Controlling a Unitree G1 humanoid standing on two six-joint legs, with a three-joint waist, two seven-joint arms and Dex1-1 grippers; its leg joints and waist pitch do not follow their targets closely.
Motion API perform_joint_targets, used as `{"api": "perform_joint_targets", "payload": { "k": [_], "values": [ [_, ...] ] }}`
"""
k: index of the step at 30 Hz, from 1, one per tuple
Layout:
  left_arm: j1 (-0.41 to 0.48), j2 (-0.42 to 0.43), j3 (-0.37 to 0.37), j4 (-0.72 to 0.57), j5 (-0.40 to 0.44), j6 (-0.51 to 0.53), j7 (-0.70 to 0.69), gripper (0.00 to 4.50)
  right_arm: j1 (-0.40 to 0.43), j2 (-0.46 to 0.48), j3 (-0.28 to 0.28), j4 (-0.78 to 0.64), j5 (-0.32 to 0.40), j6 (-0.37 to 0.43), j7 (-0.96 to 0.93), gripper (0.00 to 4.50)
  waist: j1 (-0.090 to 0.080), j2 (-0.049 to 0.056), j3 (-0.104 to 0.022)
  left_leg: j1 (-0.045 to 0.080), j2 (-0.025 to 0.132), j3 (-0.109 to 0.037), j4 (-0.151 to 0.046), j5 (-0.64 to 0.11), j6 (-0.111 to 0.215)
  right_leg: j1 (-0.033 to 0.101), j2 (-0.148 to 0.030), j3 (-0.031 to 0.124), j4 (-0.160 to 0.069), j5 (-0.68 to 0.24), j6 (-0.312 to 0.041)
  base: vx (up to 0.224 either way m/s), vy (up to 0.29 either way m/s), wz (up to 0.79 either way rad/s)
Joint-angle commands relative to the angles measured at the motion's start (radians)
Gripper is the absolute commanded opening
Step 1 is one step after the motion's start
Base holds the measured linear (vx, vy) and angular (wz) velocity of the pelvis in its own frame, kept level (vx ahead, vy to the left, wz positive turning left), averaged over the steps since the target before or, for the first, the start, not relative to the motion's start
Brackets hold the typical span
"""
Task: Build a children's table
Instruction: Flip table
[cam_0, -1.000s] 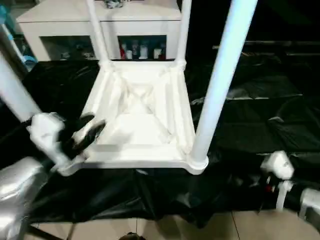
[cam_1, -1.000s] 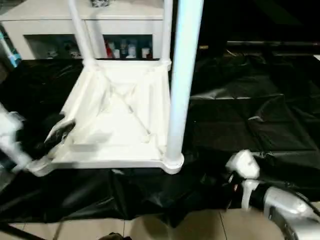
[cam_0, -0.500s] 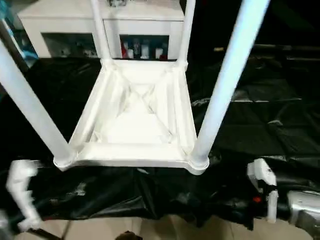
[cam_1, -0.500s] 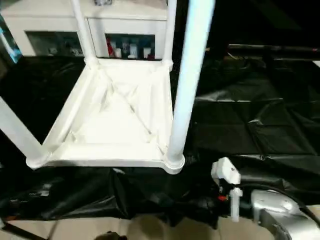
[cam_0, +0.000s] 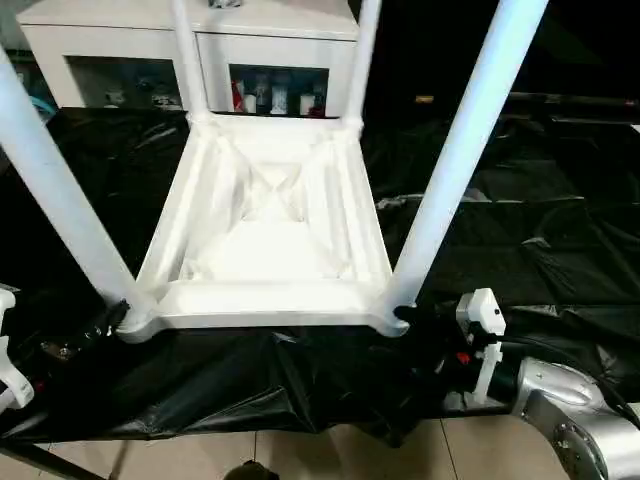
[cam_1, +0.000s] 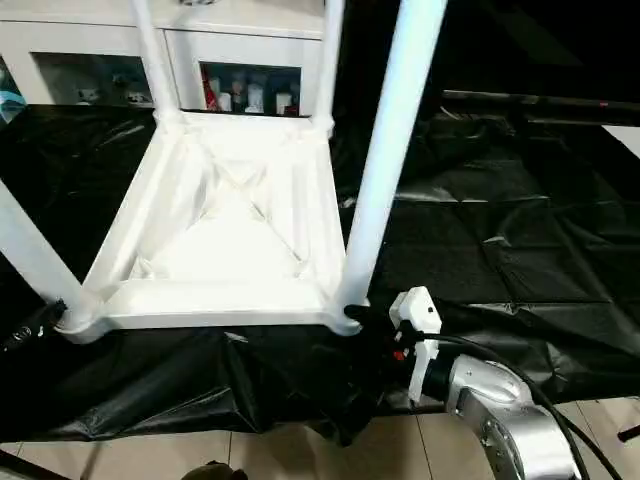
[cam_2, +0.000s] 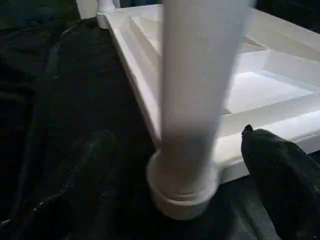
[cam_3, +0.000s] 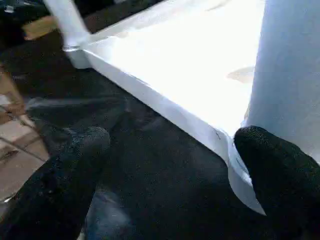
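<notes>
You have all four legs standing in the upturned table (cam_0: 268, 240), both the left gripper (cam_2: 175, 220) and right gripper (cam_3: 170, 170) spread wide at its 7 and 5 o'clock corners; only flipping remains, I'd judge.

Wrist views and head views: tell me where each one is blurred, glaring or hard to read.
Left wrist view: the near leg is smeared out of focus. Right wrist view: the table's underside burns out to plain white; the black fingers are soft. Left eye view: the black sheet throws streaks of glare, and the ribs are washed pale.
</notes>
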Motion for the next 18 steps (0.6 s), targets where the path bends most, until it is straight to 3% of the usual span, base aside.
{"api": "perform_joint_targets", "payload": {
  "k": [1, 3, 5, 7, 9, 10, 11, 14, 15, 16, 17, 18],
  "values": [
    [-0.026, -0.021, -0.013, 0.013, 0.028, -0.029, 0.037, 4.48, -0.017, 0.02, -0.043, 0.03, -0.021, -0.033, -0.057, 4.5, 0.006, 0.032, -0.038, 0.041, 0.115, -0.079, -0.126, -0.729, -0.178, -0.025, -0.086, 0.064, -0.081, -0.343, -0.141, 0.0, 0.0, 0.0],
    [-0.065, -0.053, -0.034, 0.024, 0.052, -0.056, 0.083, 4.48, -0.026, 0.037, -0.065, 0.052, -0.035, -0.054, -0.099, 4.5, 0.011, 0.028, -0.037, 0.043, 0.117, -0.078, -0.123, -0.718, -0.171, -0.024, -0.093, 0.064, -0.088, -0.375, -0.144, 0.0, 0.0, 0.0],
    [-0.093, -0.075, -0.049, 0.032, 0.07, -0.074, 0.116, 4.48, -0.033, 0.049, -0.08, 0.067, -0.044, -0.069, -0.127, 4.5, 0.018, 0.029, -0.04, 0.046, 0.117, -0.074, -0.122, -0.704, -0.174, -0.027, -0.09, 0.065, -0.085, -0.354, -0.146, 0.0, 0.0, 0.0],
    [-0.136, -0.146, -0.136, 0.023, 0.097, -0.09, 0.164, 4.48, -0.061, 0.061, -0.128, 0.099, -0.064, -0.095, -0.198, 4.5, 0.017, 0.025, -0.044, 0.045, 0.118, -0.072, -0.123, -0.687, -0.172, -0.021, -0.087, 0.064, -0.081, -0.327, -0.145, 0.0, 0.0, 0.0],
    [-0.153, -0.188, -0.182, 0.011, 0.102, -0.088, 0.187, 4.48, -0.075, 0.06, -0.149, 0.099, -0.06, -0.091, -0.213, 4.5, 0.023, 0.022, -0.046, 0.049, 0.118, -0.066, -0.121, -0.661, -0.167, -0.024, -0.088, 0.066, -0.082, -0.306, -0.144, 0.0, 0.0, 0.0],
    [-0.154, -0.193, -0.185, 0.009, 0.101, -0.088, 0.189, 4.48, -0.076, 0.06, -0.15, 0.098, -0.059, -0.09, -0.213, 4.5, 0.027, 0.017, -0.044, 0.045, 0.117, -0.063, -0.119, -0.628, -0.15, -0.02, -0.093, 0.07, -0.081, -0.312, -0.145, 0.0, 0.0, 0.0],
    [-0.158, -0.218, -0.197, 0.001, 0.09, -0.095, 0.192, 4.48, -0.077, 0.059, -0.147, 0.093, -0.055, -0.087, -0.212, 4.5, 0.028, 0.019, -0.046, 0.042, 0.116, -0.061, -0.117, -0.6, -0.14, -0.019, -0.094, 0.071, -0.082, -0.324, -0.142, 0.0, 0.0, 0.0],
    [-0.152, -0.24, -0.212, -0.015, 0.064, -0.09, 0.179, 4.48, -0.076, 0.057, -0.137, 0.093, -0.06, -0.089, -0.21, 4.5, 0.028, 0.018, -0.05, 0.039, 0.117, -0.061, -0.119, -0.587, -0.14, -0.016, -0.09, 0.069, -0.08, -0.313, -0.134, 0.0, 0.0, 0.0],
    [-0.123, -0.266, -0.254, -0.031, 0.068, -0.101, 0.163, 4.48, -0.07, 0.055, -0.113, 0.084, -0.073, -0.087, -0.208, 4.5, 0.029, 0.017, -0.051, 0.04, 0.116, -0.06, -0.119, -0.587, -0.14, -0.017, -0.087, 0.068, -0.08, -0.302, -0.134, 0.0, 0.0, 0.0],
    [-0.123, -0.266, -0.254, -0.031, 0.068, -0.101, 0.163, 4.48, -0.07, 0.055, -0.113, 0.084, -0.073, -0.087, -0.208, 4.5, 0.027, 0.003, -0.051, 0.034, 0.118, -0.06, -0.119, -0.555, -0.124, -0.011, -0.09, 0.069, -0.078, -0.284, -0.135, 0.0, 0.0, 0.0],
    [-0.113, -0.272, -0.266, -0.033, 0.07, -0.101, 0.161, 4.48, -0.068, 0.057, -0.108, 0.079, -0.075, -0.085, -0.208, 4.5, 0.029, 0.009, -0.052, 0.038, 0.118, -0.056, -0.118, -0.543, -0.121, -0.016, -0.086, 0.069, -0.08, -0.271, -0.135, 0.0, 0.0, 0.0],
    [-0.104, -0.283, -0.257, -0.029, 0.057, -0.1, 0.16, 4.48, -0.068, 0.058, -0.099, 0.071, -0.08, -0.081, -0.206, 4.5, 0.026, -0.004, -0.048, 0.038, 0.118, -0.052, -0.119, -0.539, -0.115, -0.018, -0.084, 0.07, -0.083, -0.271, -0.133, 0.0, 0.0, 0.0]
  ]
}}
